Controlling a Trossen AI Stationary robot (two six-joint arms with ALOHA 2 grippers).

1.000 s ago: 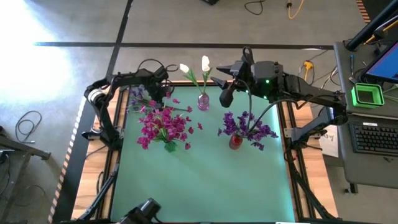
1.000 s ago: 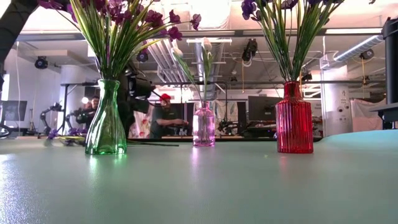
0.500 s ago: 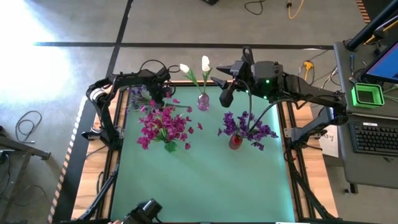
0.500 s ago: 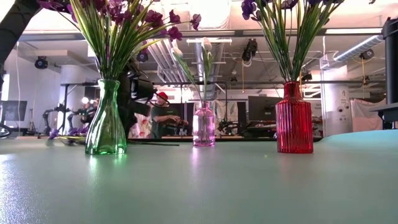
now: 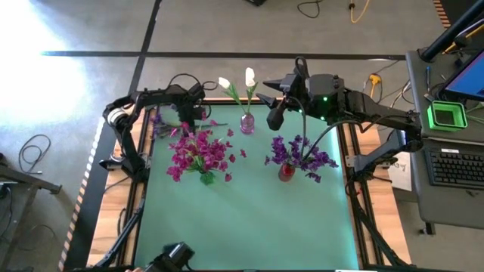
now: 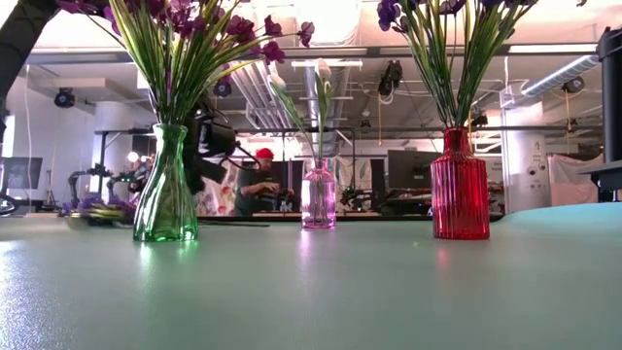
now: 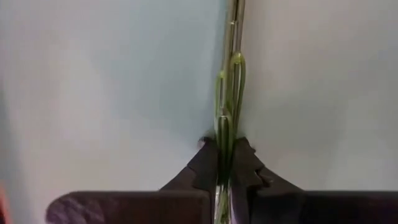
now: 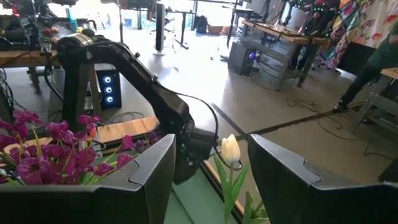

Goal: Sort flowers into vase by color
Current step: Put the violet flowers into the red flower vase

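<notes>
Left pincer (image 7: 225,163) is clamped on a green stem (image 7: 230,81) at the surface's (image 5: 249,211) ten o'clock; we see its purple flowers (image 5: 160,121) dragged leftward since a second ago, so pickup has begun. Right pincer (image 8: 211,171) waits, fingers apart.

Glossy ribbed glass red vase (image 6: 460,185)

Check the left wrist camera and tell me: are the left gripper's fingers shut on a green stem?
Yes. In the left wrist view the left gripper has its two dark fingers pressed together around a thin green flower stem lying on the pale green table.
</notes>
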